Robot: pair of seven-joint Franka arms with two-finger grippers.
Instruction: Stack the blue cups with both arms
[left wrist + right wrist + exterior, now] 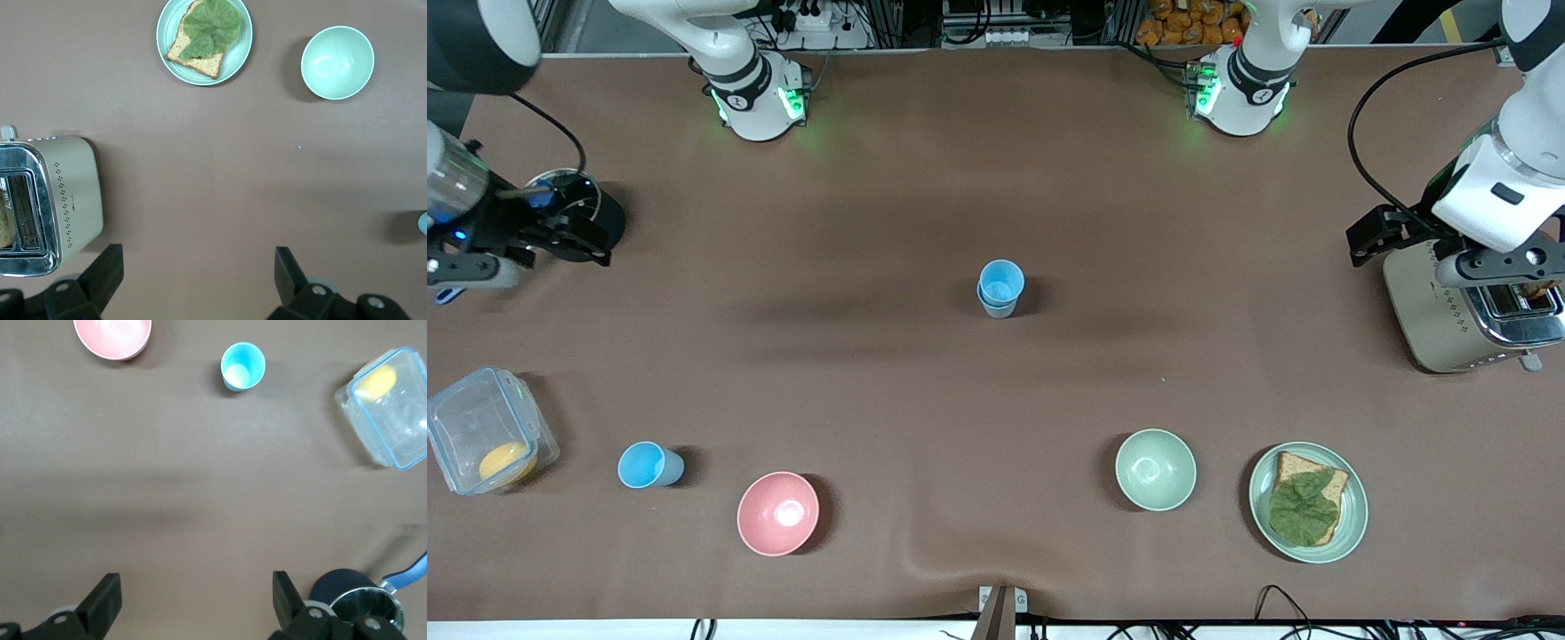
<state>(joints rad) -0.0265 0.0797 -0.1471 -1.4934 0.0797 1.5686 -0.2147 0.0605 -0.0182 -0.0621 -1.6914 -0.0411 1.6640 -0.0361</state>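
Two small light-blue plastic cups nested [1000, 287] at table centre; third blue cup [649, 465] beside pink bowl [778, 513]. Right gripper [193, 603] and left gripper [199, 277] raised at table ends, fingers apart. Risk judged: cup tipped if grasped off-centre.

Two white jointed arms, the right arm [729, 53] and the left arm [1254, 62], rise from rounded white bases banded in dark grey and lit by green lights, trailing black cables, and each ends in a black two-finger gripper, the left gripper [197, 283] and the right gripper [197, 603], with pale round screws
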